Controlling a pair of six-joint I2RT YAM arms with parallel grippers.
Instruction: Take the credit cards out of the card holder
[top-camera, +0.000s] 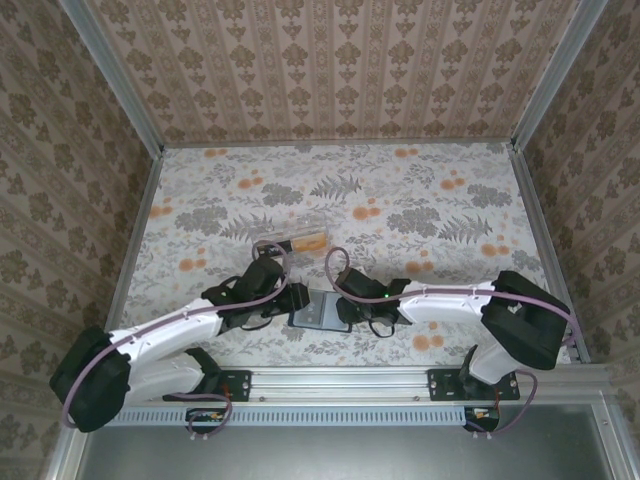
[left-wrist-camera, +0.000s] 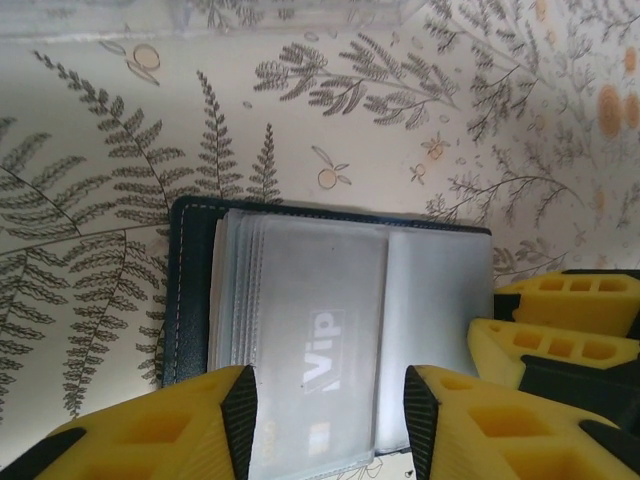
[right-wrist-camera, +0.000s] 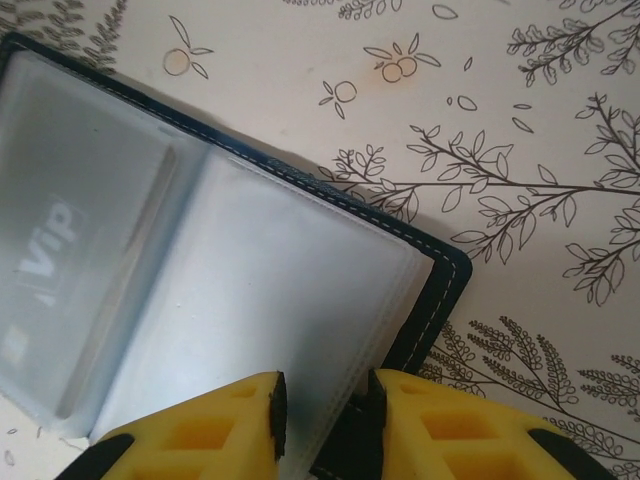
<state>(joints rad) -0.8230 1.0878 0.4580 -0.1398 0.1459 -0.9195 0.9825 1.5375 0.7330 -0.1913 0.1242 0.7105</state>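
The card holder (top-camera: 318, 310) lies open on the floral tablecloth between my two grippers, navy cover down and frosted clear sleeves up. A credit card marked "ViP" (left-wrist-camera: 322, 335) sits inside the top sleeve of its left half and also shows in the right wrist view (right-wrist-camera: 48, 255). My left gripper (left-wrist-camera: 330, 425) is open, its fingers either side of that sleeve's near end. My right gripper (right-wrist-camera: 323, 412) has narrow jaws, partly open over the outer edge of the holder's right half (right-wrist-camera: 300, 280). Those fingers (left-wrist-camera: 560, 340) show at the holder's right edge. Any other credit cards are hidden in the stacked sleeves.
A clear plastic box (top-camera: 297, 242) with an orange strip stands just beyond the left gripper (top-camera: 296, 300); its lower edge (left-wrist-camera: 290, 12) is in the left wrist view. The right gripper (top-camera: 345, 308) is right of the holder. Patterned walls enclose the table.
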